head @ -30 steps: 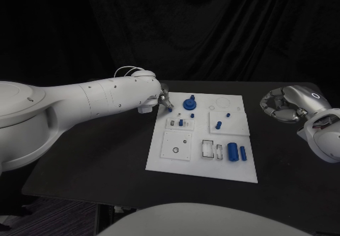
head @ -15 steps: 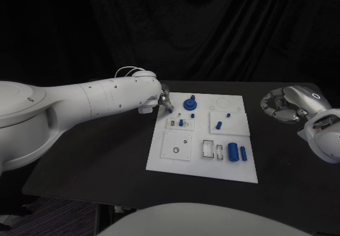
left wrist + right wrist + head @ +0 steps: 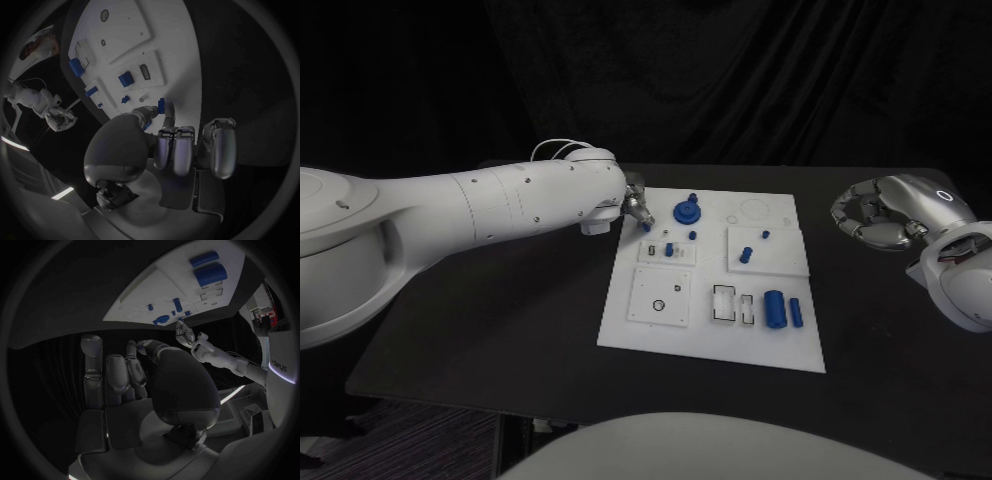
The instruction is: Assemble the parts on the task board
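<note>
Start at your left: the left hand (image 3: 635, 207) sits over the far left corner of the task board (image 3: 661, 335), at the end of the white arm that crosses in from that side. Look at the left wrist view and you see the thumb and a fingertip (image 3: 164, 111) closed on a small blue part (image 3: 161, 105), which is held just above the board's white surface; the other fingers are curled in beside it. In the head view that same blue part (image 3: 645, 226) shows as a speck right under the hand, at the board's left edge.

Moving right across the board, which lies in the middle of the black table (image 3: 502, 310), you find a round blue piece with a peg (image 3: 687, 211) just beside the left hand. Nearer you, one small blue piece stands in an oblong white block (image 3: 666, 250), and a second white block (image 3: 764, 248) to its right carries a few more. Along the board's near right part, a blue cylinder (image 3: 773, 307) and a thinner blue bar (image 3: 795, 312) lie side by side next to an open rectangular slot.

At your far right, the right hand (image 3: 874, 215) hangs above the table, well apart from the board and beyond its right edge. Its fingers (image 3: 115, 375) are curled inward and hold nothing.
</note>
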Robot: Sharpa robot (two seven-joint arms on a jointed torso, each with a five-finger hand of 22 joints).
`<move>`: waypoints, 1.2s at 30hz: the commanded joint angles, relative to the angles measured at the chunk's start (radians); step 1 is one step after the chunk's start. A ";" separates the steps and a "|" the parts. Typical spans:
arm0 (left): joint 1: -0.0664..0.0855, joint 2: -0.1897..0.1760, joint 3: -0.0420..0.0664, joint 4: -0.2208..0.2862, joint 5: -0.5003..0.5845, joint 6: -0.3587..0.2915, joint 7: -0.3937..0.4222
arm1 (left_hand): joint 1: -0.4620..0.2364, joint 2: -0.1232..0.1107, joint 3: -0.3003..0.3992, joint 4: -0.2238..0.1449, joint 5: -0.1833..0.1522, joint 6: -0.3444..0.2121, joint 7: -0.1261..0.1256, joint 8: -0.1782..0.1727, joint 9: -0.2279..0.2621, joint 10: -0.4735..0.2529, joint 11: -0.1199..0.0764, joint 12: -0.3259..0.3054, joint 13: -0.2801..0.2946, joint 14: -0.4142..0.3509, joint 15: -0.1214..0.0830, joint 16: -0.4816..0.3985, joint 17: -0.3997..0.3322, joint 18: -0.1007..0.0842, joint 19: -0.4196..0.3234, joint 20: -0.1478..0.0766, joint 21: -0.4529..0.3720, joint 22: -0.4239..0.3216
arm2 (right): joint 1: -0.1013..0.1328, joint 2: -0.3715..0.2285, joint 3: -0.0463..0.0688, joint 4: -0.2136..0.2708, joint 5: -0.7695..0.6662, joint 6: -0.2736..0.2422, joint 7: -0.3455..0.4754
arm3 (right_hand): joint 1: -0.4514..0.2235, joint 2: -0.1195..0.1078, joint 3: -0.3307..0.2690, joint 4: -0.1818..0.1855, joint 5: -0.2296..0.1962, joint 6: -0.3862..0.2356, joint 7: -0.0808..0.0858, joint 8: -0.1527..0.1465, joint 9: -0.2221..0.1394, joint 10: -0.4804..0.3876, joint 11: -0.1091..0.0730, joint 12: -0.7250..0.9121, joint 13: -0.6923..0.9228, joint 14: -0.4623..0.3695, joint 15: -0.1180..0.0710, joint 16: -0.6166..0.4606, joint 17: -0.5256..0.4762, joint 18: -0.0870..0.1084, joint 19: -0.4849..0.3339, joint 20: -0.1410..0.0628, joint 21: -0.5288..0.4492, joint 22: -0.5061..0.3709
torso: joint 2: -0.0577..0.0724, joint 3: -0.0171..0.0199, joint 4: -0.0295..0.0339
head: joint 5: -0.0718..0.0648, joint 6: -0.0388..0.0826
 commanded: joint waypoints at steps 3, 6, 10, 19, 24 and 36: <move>-0.001 -0.028 0.001 0.051 0.060 -0.090 -0.059 | -0.009 -0.010 0.018 -0.005 -0.008 0.012 -0.002 -0.009 -0.007 0.101 -0.008 -0.001 0.260 0.106 -0.009 0.003 0.263 0.010 0.030 -0.007 0.001 0.210 | -0.002 -0.003 0.001 0.000 -0.006 0.000 -0.020 | 0.011 0.001 -0.001 -0.007 0.003 0.000 -0.001 0.006 0.002 -0.004 -0.002 -0.007 -0.001 -0.004 -0.004 -0.006 0.000 0.000 0.001 -0.004 -0.001 0.078 | -0.002 -0.0008 0.0000 | -0.001 0.000; -0.001 -0.050 0.001 0.088 0.110 -0.120 -0.072 | -0.011 -0.014 0.028 -0.011 -0.003 0.011 -0.002 -0.012 -0.010 0.100 -0.008 -0.003 0.260 0.106 -0.009 0.003 0.263 0.010 0.029 -0.007 -0.002 0.209 | -0.002 -0.003 0.001 -0.001 -0.006 -0.001 -0.021 | 0.011 0.001 -0.001 -0.007 0.003 0.000 -0.001 0.006 0.002 -0.004 -0.002 -0.007 -0.001 -0.004 -0.004 -0.006 0.000 0.000 0.001 -0.004 -0.001 0.078 | -0.003 -0.0008 -0.0001 | -0.002 0.000; -0.001 -0.078 0.001 0.140 0.113 -0.149 -0.073 | -0.012 -0.017 0.034 -0.018 0.001 0.011 -0.002 -0.014 -0.012 0.095 -0.007 -0.010 0.257 0.106 -0.008 0.003 0.263 0.012 0.026 -0.007 -0.009 0.207 | -0.002 -0.004 0.001 -0.001 -0.006 -0.001 -0.021 | 0.011 0.001 -0.001 -0.007 0.003 0.000 -0.001 0.006 0.002 -0.004 -0.002 -0.007 -0.001 -0.004 -0.004 -0.006 0.000 0.000 0.001 -0.004 -0.001 0.078 | -0.003 -0.0009 -0.0004 | -0.002 0.000; -0.001 -0.135 0.001 0.251 0.095 -0.188 -0.089 | -0.017 -0.015 0.038 -0.018 -0.002 0.017 -0.001 -0.013 -0.013 0.098 -0.007 -0.006 0.258 0.106 -0.008 0.003 0.263 0.011 0.028 -0.007 -0.003 0.209 | -0.004 -0.004 0.001 -0.003 -0.006 0.001 -0.022 | 0.012 0.002 0.000 -0.008 0.003 0.000 -0.001 0.006 0.002 -0.004 -0.002 -0.007 -0.001 -0.004 -0.004 -0.006 0.000 0.000 0.001 -0.004 -0.003 0.078 | -0.003 0.0002 0.0009 | -0.001 0.000; -0.001 -0.147 0.001 0.273 0.094 -0.195 -0.098 | -0.022 -0.014 0.040 -0.016 -0.002 0.021 -0.001 -0.012 -0.013 0.098 -0.007 -0.005 0.258 0.106 -0.008 0.003 0.263 0.011 0.029 -0.007 -0.003 0.209 | -0.005 -0.003 0.001 -0.005 -0.006 0.002 -0.021 | 0.012 0.002 0.000 -0.008 0.003 0.000 -0.001 0.006 0.002 -0.004 -0.002 -0.007 -0.001 -0.004 -0.004 -0.006 0.000 0.000 0.001 -0.004 -0.003 0.078 | -0.001 -0.0004 -0.0004 | 0.001 0.000; -0.002 -0.153 0.001 0.289 0.023 -0.178 -0.102 | -0.026 -0.012 0.044 -0.017 -0.002 0.023 -0.002 -0.013 -0.014 0.098 -0.008 -0.005 0.259 0.106 -0.009 0.003 0.263 0.010 0.030 -0.007 -0.002 0.210 | -0.006 -0.003 0.001 -0.005 -0.006 0.005 -0.020 | 0.012 0.002 0.000 -0.008 0.003 0.000 -0.001 0.006 0.002 -0.004 -0.002 -0.007 -0.001 -0.004 -0.004 -0.006 0.000 0.000 0.001 -0.004 -0.003 0.078 | -0.001 -0.0006 0.0007 | 0.001 0.000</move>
